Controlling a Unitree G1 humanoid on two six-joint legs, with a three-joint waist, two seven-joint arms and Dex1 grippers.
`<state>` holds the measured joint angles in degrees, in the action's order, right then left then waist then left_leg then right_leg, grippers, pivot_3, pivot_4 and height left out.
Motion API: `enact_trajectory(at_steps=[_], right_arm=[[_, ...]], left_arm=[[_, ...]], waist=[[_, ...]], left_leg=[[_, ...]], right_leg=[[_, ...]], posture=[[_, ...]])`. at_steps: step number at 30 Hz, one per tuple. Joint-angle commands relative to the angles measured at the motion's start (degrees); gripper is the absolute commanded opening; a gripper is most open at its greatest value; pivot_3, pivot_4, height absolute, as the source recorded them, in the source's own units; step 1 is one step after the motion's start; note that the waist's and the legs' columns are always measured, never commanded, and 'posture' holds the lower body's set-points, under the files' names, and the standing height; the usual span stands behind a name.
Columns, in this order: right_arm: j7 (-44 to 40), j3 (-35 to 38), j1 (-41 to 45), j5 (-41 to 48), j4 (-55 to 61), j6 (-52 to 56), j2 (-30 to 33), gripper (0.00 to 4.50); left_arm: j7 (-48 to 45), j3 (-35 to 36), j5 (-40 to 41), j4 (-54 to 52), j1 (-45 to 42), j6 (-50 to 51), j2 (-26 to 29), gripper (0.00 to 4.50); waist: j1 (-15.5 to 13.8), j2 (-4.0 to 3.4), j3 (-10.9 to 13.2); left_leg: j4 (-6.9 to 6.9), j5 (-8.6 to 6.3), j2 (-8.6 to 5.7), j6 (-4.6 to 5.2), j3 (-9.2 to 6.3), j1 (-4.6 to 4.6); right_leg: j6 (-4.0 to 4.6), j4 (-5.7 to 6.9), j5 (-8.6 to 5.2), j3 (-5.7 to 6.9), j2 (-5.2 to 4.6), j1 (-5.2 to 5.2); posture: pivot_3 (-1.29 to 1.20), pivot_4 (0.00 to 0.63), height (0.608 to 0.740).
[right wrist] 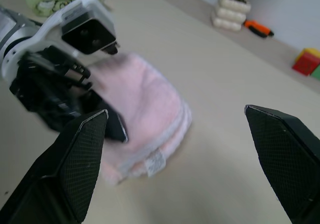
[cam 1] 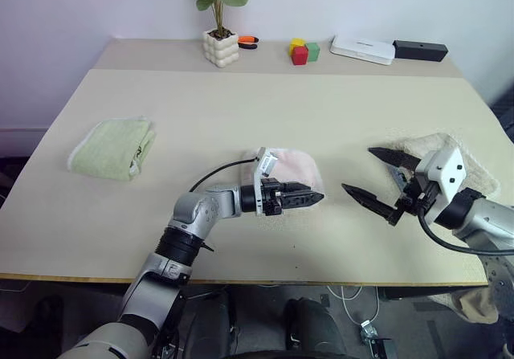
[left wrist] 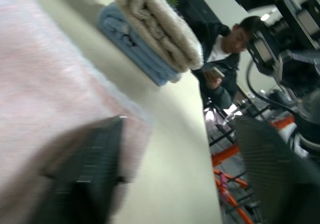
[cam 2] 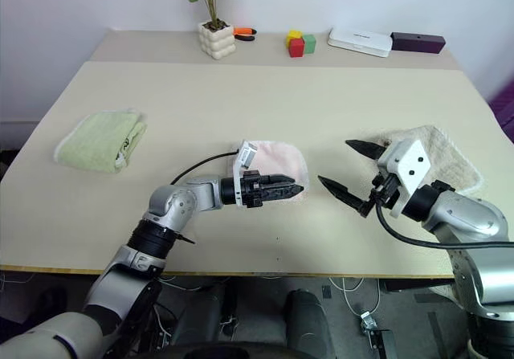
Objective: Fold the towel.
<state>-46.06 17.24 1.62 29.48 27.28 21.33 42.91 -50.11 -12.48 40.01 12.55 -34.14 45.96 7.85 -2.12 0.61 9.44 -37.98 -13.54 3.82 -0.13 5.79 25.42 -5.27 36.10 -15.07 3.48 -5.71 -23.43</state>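
Green towel point(cam 1: 112, 147) at 9 o'clock on tabletop point(cam 1: 241, 110), untouched. Pale pink towel point(cam 2: 277, 160) mid-tabletop, folded into a small stack. Left claw point(cam 1: 305, 199) lies over its near edge; width: cannot tell. Right claw point(cam 1: 379, 184) at 3 o'clock, wide, empty. Judged: final fold. Next: lift left claw clear without dragging layers.
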Motion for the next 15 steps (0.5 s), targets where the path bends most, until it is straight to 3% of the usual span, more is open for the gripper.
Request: enact_trajectory(at_steps=[1, 5, 8, 12, 15], right_arm=[[0.85, -0.74, 2.75, -0.21, -1.16, -1.3, -1.03, 4.5], [10.56, -2.72, 11.93, -4.4, -8.25, -2.89, -7.53, 4.5], [18.42, -3.23, 17.01, -5.1, -11.03, -1.6, -14.39, 4.5], [21.25, -8.53, 16.39, -7.83, -7.69, -1.44, -19.03, 4.5], [21.61, -10.58, 12.77, -2.46, -3.51, 3.19, -22.78, 3.65]], left_arm=[[-2.24, 1.84, 1.73, -5.93, 1.12, 0.33, 0.48, 4.44], [-7.16, 8.38, 10.41, -13.82, 1.83, 2.8, 3.18, 4.44], [-3.29, 13.26, 12.0, -13.4, 1.2, 2.32, 2.92, 4.44], [5.46, 19.03, 10.4, -12.13, 1.46, -0.8, 1.48, 4.44], [12.19, 22.3, 7.7, -10.98, 3.11, -5.9, -0.88, 3.58]], waist=[[-0.02, 0.0, 0.0], [0.68, -0.03, 0.03], [1.16, -0.05, 0.02], [1.39, -0.05, 0.02], [1.37, -0.05, 0.02]], left_leg=[[0.0, 0.0, 0.0, 0.0, 0.0, 0.0], [-0.02, 0.01, 0.04, -0.01, 0.03, 0.0], [-0.02, 0.04, 0.03, -0.04, -0.02, -0.02], [-0.01, 0.04, 0.0, -0.04, -0.01, 0.01], [0.02, 0.04, 0.01, -0.04, 0.0, 0.01]], right_leg=[[0.0, 0.0, 0.0, 0.0, 0.0, 0.0], [-0.01, 0.05, 0.01, -0.01, 0.0, -0.03], [-0.02, 0.11, 0.01, 0.02, 0.01, 0.0], [-0.32, 0.1, 0.18, 0.01, 0.02, 0.02], [-0.47, 0.1, 0.24, 0.01, 0.02, 0.01]], posture=[[0.0, 0.15, 0.735], [0.0, 0.15, 0.735], [0.0, 0.15, 0.735], [0.0, 0.15, 0.735], [0.0, 0.15, 0.735]])
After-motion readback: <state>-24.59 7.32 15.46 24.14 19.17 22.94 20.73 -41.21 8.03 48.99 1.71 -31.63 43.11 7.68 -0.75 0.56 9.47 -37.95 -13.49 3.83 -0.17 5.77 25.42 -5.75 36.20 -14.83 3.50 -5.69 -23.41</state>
